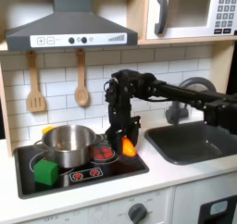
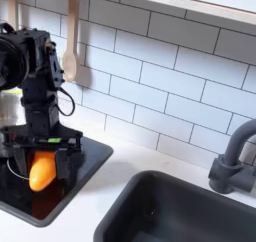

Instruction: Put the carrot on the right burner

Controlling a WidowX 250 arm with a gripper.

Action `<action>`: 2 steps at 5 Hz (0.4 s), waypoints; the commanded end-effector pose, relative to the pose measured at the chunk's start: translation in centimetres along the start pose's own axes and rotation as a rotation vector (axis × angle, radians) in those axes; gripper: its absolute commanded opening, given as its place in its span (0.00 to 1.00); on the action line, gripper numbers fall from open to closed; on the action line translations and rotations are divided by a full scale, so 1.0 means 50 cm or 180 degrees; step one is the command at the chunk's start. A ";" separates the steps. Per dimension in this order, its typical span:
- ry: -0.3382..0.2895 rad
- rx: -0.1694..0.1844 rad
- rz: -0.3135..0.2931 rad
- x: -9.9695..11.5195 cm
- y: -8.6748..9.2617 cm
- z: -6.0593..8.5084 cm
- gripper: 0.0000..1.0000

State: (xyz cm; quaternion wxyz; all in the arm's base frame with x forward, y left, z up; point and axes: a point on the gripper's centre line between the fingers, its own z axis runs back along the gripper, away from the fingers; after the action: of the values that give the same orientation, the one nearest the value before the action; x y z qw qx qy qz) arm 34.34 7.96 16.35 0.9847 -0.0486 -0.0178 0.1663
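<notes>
Steel pot on the stove, left in the first exterior view; green cube near it. Spatula and spoon hung on tile. Sink right, faucet behind. Microwave above.

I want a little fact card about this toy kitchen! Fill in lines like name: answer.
arm: black robot arm reaching in from the first exterior view's right
gripper: shut on the carrot, just above the stove
carrot: orange, held between the fingers, over the burner on the first exterior view's right
pot: silver, on the other burner
green cube: on the stove in front of the pot
sink: dark, beside the stove
wall: two wooden utensils hanging on white tiles
</notes>
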 end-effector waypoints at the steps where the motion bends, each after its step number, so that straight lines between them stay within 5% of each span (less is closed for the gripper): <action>1: 0.0028 -0.0005 -0.0005 0.022 -0.003 -0.010 0.00; 2: 0.0041 -0.0003 0.0018 0.027 -0.001 -0.016 0.00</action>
State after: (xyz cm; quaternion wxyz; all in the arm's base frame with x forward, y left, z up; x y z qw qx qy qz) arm 35.65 8.31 15.38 0.9844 -0.0504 -0.0086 0.1686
